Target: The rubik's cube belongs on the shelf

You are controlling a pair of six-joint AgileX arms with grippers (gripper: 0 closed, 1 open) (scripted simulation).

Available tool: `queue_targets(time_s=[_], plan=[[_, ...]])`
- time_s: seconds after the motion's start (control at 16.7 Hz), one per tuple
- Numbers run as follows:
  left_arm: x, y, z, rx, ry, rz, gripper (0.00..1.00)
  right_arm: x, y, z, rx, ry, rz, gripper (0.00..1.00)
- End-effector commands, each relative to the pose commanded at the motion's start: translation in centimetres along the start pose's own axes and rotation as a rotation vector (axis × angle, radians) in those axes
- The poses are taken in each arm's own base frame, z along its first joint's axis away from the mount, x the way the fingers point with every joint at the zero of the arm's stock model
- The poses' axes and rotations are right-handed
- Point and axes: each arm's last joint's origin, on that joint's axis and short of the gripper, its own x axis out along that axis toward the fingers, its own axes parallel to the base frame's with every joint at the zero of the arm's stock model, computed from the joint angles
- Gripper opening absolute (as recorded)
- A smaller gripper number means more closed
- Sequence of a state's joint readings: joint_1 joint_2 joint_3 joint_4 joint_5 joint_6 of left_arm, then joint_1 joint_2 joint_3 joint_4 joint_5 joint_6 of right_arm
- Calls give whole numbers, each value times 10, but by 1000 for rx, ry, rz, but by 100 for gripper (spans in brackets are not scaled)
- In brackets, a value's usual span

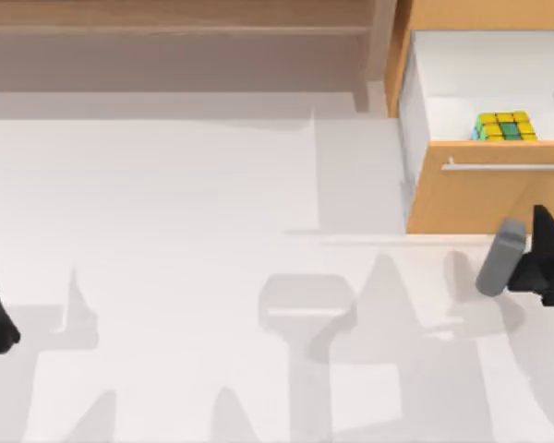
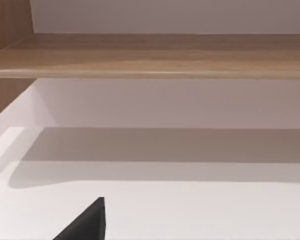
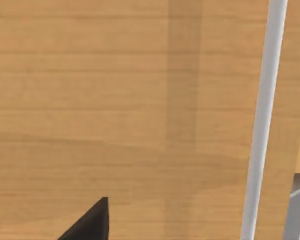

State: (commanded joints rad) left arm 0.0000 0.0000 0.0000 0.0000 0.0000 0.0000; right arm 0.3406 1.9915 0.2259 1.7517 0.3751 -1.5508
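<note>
I saw a white table [image 1: 166, 231] crossed by soft grey shadows. An orange-wood drawer cabinet [image 1: 485, 198] with a silver handle [image 1: 503, 166] stood at its right, apparently pulled open.

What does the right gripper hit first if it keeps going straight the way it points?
Most likely the drawer front: the right wrist view faces its orange wood squarely, with the handle off to one side. The cube sits behind that front, inside the open drawer. How near the front is, I can't tell.

Overhead view; two close wrist views
</note>
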Motion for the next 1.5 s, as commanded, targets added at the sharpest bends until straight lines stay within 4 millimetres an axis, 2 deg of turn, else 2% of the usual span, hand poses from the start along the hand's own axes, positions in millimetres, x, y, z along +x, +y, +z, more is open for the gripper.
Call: queue_targets(time_s=[0.24, 0.3, 0.48, 0.66, 0.84, 1.08, 1.2, 1.32, 1.5], plan=[[0, 0, 0, 0, 0, 0, 100, -7, 0, 0, 0, 0, 0, 100], [0, 0, 0, 0, 0, 0, 100, -8, 12, -1, -25, 2, 66, 100], [0, 0, 0, 0, 0, 0, 100, -5, 9, 7, 7, -31, 51, 100], [0, 0, 0, 0, 0, 0, 100, 3, 0, 41, 116, -162, 44, 100], [0, 0, 0, 0, 0, 0, 100, 15, -11, 92, 260, -315, 99, 100], [0, 0, 0, 0, 0, 0, 100, 38, -37, 162, 457, -425, 273, 100], [0, 0, 0, 0, 0, 0, 100, 54, -56, 188, 541, -413, 393, 100], [0, 0, 0, 0, 0, 0, 100, 73, -78, 204, 618, -357, 520, 100], [0, 0, 0, 0, 0, 0, 100, 107, -116, 207, 726, -189, 703, 100]])
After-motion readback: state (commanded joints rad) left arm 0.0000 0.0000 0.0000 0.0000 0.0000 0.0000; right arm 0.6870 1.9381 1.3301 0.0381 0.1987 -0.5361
